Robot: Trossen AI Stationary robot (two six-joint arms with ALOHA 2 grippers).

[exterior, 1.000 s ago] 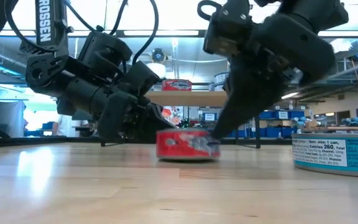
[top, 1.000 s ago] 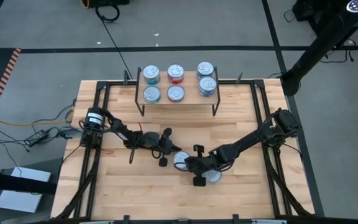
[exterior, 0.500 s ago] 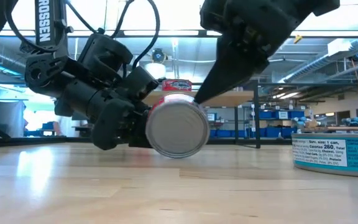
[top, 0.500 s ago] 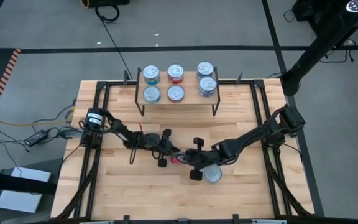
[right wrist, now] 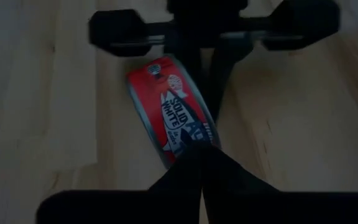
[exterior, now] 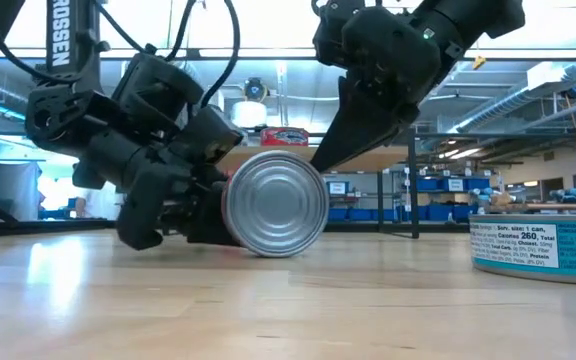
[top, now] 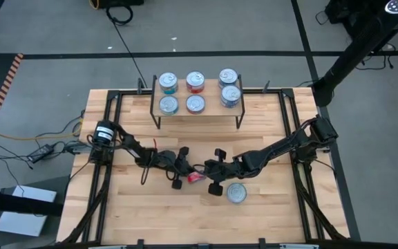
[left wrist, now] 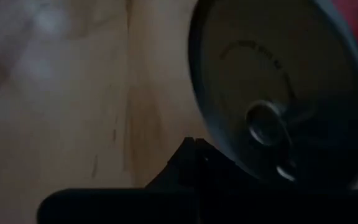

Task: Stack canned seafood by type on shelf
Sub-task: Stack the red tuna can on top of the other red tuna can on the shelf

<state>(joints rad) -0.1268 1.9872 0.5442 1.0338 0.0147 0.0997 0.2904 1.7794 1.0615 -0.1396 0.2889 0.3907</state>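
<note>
A red can lies on its side at the table's middle, its plain silver end facing the near edge. My left gripper is shut, low on the can's left. From the right and above comes my right gripper, also shut, meeting the can's red wall. A teal can rests flat on its base just nearer. The shelf at the far edge carries several cans on its top. My left gripper lies with its shut fingers along the can's pull-tab end, near the rim, coming nearly level from the table's left. Whether they truly touch it, I cannot tell. My right gripper presses its shut fingertips on the can's red side wall, slanting down from the right. The can lies on its side on the table.
The teal can sits close to my right arm on its near side. Black frame rails run along the table's left and right. Bare wood lies between the red can and the shelf legs.
The red can has tipped from lying flat up onto its side, its silver end now facing the near edge. My right gripper has risen and gone toward the far edge, off the can's top and onto its side wall, staying shut.
</note>
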